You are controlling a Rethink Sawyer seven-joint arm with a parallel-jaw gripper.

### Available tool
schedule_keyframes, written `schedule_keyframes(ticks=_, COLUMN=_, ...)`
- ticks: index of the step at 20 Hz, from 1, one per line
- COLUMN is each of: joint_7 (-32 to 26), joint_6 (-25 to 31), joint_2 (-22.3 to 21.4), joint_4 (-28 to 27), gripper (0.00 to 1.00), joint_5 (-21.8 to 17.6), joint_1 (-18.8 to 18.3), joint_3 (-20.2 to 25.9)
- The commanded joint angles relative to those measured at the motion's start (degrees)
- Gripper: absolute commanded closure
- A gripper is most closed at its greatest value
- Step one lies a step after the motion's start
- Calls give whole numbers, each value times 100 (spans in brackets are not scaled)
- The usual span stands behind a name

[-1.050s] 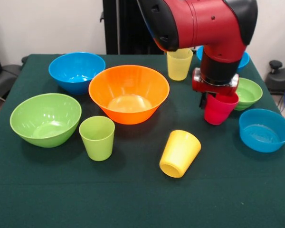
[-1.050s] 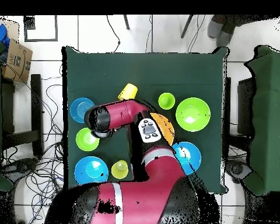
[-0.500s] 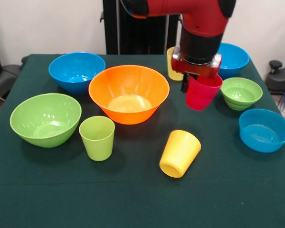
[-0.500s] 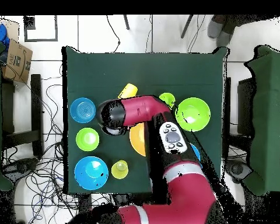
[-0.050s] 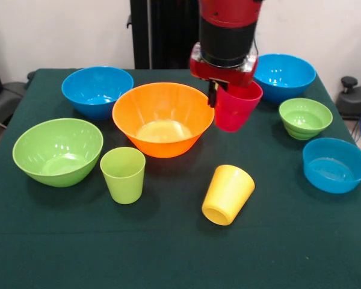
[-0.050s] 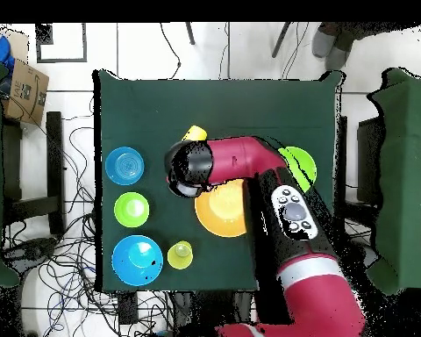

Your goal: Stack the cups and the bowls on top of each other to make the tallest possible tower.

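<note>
End effector (image 5: 219, 99) pinches the red cup (image 5: 235, 107) by its rim, holding it tilted above the desk (image 5: 168, 253), just beside the orange bowl (image 5: 163, 118).

Arm vertical from above, hand (image 5: 224, 96) clamped on red cup (image 5: 234, 108), fingers prob. straddling rim.
</note>
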Motion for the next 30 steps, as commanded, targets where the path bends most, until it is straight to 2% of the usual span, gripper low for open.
schedule_keyframes(ticks=1, joint_7=-2307, joint_6=745, joint_2=1, joint_4=52, gripper=100, joint_5=-553, joint_1=-418, joint_3=586)
schedule_keyframes(ticks=5, joint_7=-2629, joint_6=1083, joint_2=-19, joint_4=-42, gripper=100, joint_5=-542, joint_1=-689, joint_3=709)
schedule_keyframes(ticks=11, joint_7=-3135, joint_6=1707, joint_2=135, joint_4=-366, gripper=100, joint_5=-691, joint_1=-850, joint_3=710)
schedule_keyframes(ticks=14, joint_7=-3260, joint_6=1826, joint_2=246, joint_4=-516, gripper=100, joint_5=-786, joint_1=-867, joint_3=690)
schedule_keyframes(ticks=21, joint_7=-3255, joint_6=1309, joint_2=661, joint_4=-637, gripper=100, joint_5=-1047, joint_1=-933, joint_3=635)
schedule_keyframes(ticks=30, joint_7=-3142, joint_6=886, joint_2=829, joint_4=-625, gripper=100, joint_5=-1311, joint_1=-1032, joint_3=671)
